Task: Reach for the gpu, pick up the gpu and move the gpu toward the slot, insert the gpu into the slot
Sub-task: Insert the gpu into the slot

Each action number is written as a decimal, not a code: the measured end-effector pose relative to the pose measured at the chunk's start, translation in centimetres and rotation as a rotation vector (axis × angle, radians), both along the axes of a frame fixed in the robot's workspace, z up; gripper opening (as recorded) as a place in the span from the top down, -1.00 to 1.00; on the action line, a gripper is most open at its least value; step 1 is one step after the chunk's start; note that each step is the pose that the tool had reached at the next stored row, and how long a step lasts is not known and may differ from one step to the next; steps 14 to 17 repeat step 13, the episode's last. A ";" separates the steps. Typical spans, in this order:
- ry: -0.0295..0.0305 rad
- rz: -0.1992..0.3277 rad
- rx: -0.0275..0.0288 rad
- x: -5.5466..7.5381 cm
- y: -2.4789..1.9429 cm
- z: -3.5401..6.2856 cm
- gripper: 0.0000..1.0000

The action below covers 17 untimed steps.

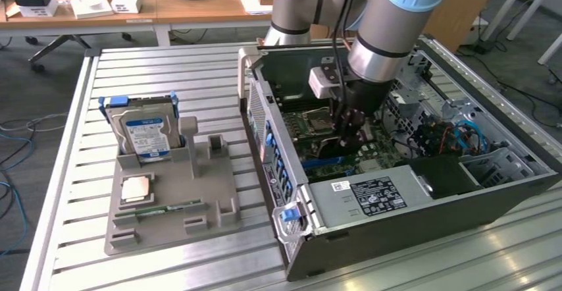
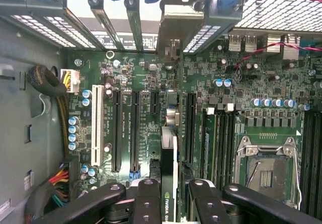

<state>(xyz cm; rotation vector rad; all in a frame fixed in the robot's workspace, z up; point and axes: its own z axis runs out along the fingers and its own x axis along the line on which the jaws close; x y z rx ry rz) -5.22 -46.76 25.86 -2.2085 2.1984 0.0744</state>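
My gripper (image 1: 349, 128) is deep inside the open PC case (image 1: 263, 139), just above the green motherboard (image 2: 201, 73). In the wrist view the gripper (image 2: 171, 204) is shut on the gpu (image 2: 168, 168). The card appears edge-on, a dark card with a pale strip, and a black finger (image 2: 146, 199) presses it from each side. Its metal end bracket (image 2: 181, 22) reaches the case's rear slot openings. Long black slots (image 2: 135, 128) run parallel to the card on both sides. Whether the card's edge sits in a slot I cannot tell, because the card hides what lies under it.
The silver CPU socket (image 2: 266, 168) lies beside the memory slots. A cable bundle (image 2: 50, 83) hangs at the case wall. The power supply (image 1: 369, 195) fills the case's near end. Outside, a grey fixture (image 1: 206, 192) holds a blue-labelled hard drive (image 1: 145, 133), a CPU chip (image 1: 136, 189) and a memory stick (image 1: 162, 209).
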 end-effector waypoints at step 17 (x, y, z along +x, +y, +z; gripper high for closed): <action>0.0001 0.000 -0.0001 -0.1 0.08 0.00 0.47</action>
